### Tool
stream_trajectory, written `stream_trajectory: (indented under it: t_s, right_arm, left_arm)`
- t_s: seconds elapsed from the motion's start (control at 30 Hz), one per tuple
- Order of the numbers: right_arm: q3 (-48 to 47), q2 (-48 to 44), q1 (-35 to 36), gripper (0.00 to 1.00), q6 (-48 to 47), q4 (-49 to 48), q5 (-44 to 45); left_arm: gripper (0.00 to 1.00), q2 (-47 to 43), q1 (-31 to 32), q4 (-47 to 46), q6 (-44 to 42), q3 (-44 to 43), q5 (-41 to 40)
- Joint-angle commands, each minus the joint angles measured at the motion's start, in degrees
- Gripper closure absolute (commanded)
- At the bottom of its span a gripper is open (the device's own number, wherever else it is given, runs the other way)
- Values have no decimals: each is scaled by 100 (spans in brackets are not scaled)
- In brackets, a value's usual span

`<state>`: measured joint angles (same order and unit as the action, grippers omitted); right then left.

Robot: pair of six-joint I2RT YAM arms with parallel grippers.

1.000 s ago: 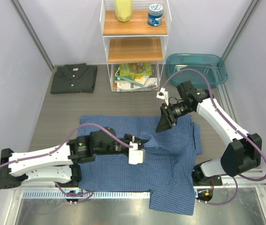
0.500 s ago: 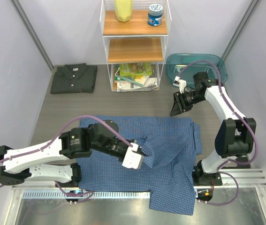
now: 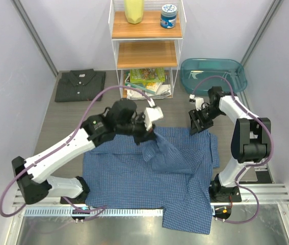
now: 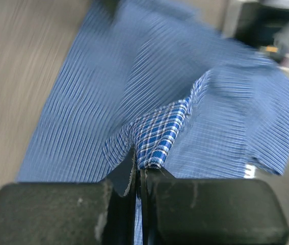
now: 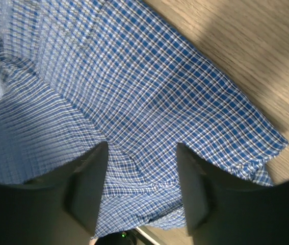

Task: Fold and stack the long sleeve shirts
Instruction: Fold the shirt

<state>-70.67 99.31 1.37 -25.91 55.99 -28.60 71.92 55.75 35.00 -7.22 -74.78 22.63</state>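
no text could be read in any view. the label of the blue jar [image 3: 168, 8], on the top board of the shelf unit [image 3: 145, 53] at the upper middle of the frame, carried white print too small to make out. the green cover of the top magazine [image 3: 147, 76], lower in that unit, showed coloured print, equally illegible.

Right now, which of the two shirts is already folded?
The dark grey shirt at the far left, a neat rectangle; the blue checked shirt lies spread out.
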Motion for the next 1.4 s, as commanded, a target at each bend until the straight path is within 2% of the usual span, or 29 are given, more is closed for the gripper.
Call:
stream_trajectory:
  t_s: [0.0,0.1,0.17,0.33,0.53,0.67,0.77,0.9,1.07,1.3,1.37]
  right_arm:
    - [-455,-421,-5,25,-300,412,-321]
    - [-456,-500,-5,10,-458,624,-436]
    - [-430,-500,-14,9,-590,816,-611]
    - [-316,-482,-5,11,-827,1002,-787]
    - [-263,-360,4,19,-828,896,-603]
    - [-210,-359,-5,31,-793,826,-410]
    - [-122,-359,21,36,-810,800,-287]
    - [-43,-464,56,37,-845,800,-260]
    - [36,-640,285,37,-766,739,-181]
    - [177,-711,452,37,-740,694,3]
    - [194,-755,461,37,-749,686,30]
  left_arm:
    - [100,269,-1380,130,1073,569,363]
    - [99,454,-2347,-125,1153,1105,943]
    - [99,577,-2890,-230,1083,1386,1015]
    - [100,1234,-3920,155,854,1423,1138]
    - [98,1886,-4843,622,766,1484,1392]
    - [88,2036,-5143,587,836,1642,1323]
    - [83,2107,-5249,613,837,1599,1235]
    - [66,2221,-5311,911,749,1458,1234]
    - [45,2265,-5337,1332,178,1291,1454]
    - [34,2617,-5548,1755,-121,1019,1884]
    - [29,2556,-5942,1799,-235,966,2315]
